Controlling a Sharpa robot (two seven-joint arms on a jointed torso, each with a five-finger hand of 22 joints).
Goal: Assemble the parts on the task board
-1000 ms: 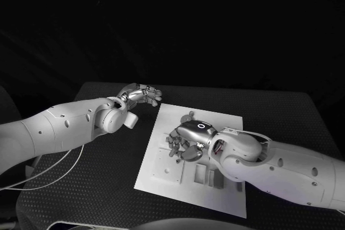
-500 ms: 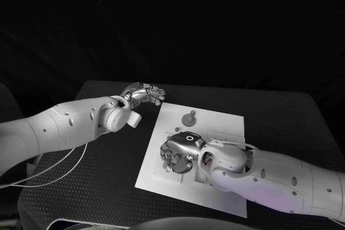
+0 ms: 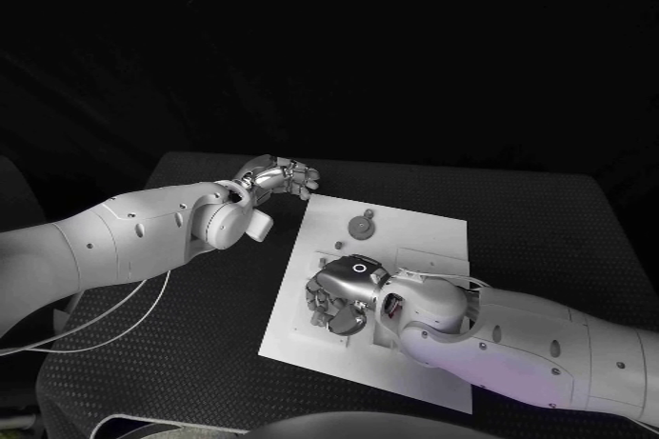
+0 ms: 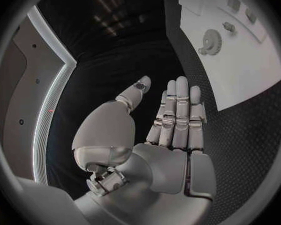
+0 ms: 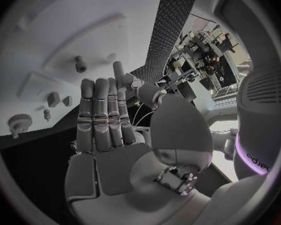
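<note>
The white task board [image 3: 412, 231] lies in the middle of the black table. A round gear-like part [image 3: 361, 226] sits near its far edge, with a small peg [image 3: 339, 246] just in front of it. My right hand [image 3: 341, 291] hovers low over the board's left middle; the right wrist view shows its fingers [image 5: 102, 116] and thumb holding a small peg above the board [image 5: 65, 30], with the gear [image 5: 18, 122] and a peg [image 5: 81, 63] beyond. My left hand [image 3: 282, 177] hangs off the board's far left corner, its fingers [image 4: 177, 112] straight and its palm empty, the gear [image 4: 209, 41] ahead.
The board's near right part carries several raised blocks and slots [image 3: 398, 339], partly hidden by my right forearm. A thin white cable [image 3: 124, 329] loops over the table's left side under my left arm. The table's far edge [image 3: 412, 168] runs behind the board.
My right hand has slid from the board's middle toward its near left side. My left hand has stayed almost still by the far left corner.
</note>
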